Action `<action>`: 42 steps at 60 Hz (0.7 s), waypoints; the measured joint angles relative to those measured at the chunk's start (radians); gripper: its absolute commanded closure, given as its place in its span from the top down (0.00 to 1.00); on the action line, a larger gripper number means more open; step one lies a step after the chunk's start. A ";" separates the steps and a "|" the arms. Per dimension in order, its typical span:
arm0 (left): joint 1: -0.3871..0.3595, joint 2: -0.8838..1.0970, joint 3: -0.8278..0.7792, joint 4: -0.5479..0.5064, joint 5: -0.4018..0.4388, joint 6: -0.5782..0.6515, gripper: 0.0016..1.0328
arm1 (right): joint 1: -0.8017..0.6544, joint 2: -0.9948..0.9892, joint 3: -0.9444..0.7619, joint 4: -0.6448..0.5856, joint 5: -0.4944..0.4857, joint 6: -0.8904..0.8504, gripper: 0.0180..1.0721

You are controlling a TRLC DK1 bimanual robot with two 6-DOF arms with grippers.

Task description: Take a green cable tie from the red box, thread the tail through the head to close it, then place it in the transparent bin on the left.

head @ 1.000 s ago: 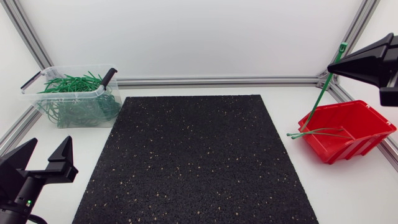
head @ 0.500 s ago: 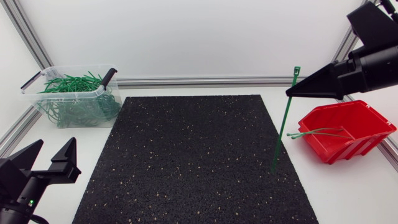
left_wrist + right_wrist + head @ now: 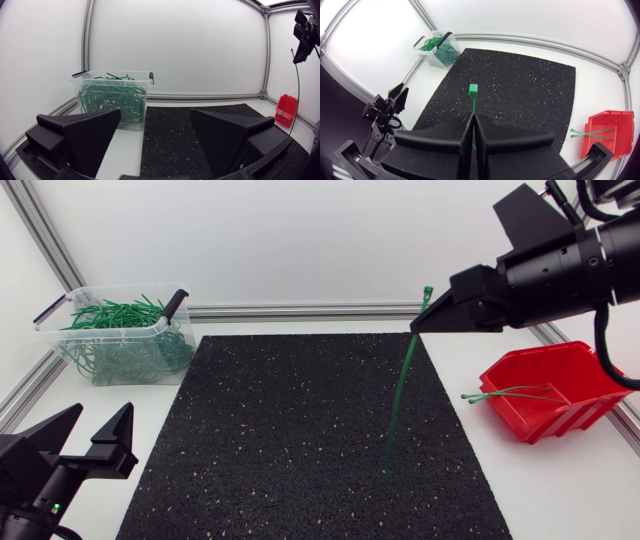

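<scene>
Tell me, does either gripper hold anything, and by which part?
The right gripper holds a green cable tie just below its head; the tail hangs down. The left gripper is open and empty.

The right arm (image 3: 570, 265) enters from the right side at a raised height, with its black last link roughly level and the right gripper (image 3: 414, 331) pointing toward the middle of the workspace. Its two wedge fingers are pressed together with only a thin seam between them, clamped on the green cable tie (image 3: 400, 395) a short way below the tie's head, and the tail hangs down from the fingertips. The left arm (image 3: 30, 490) sits low at the near left corner, and the left gripper (image 3: 104, 410) is held level with its two fingers spread wide apart.
</scene>
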 measured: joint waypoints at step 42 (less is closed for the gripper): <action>-0.381 0.649 0.193 0.359 -0.228 -0.003 0.93 | 0.280 0.130 -0.029 0.251 0.400 0.308 0.05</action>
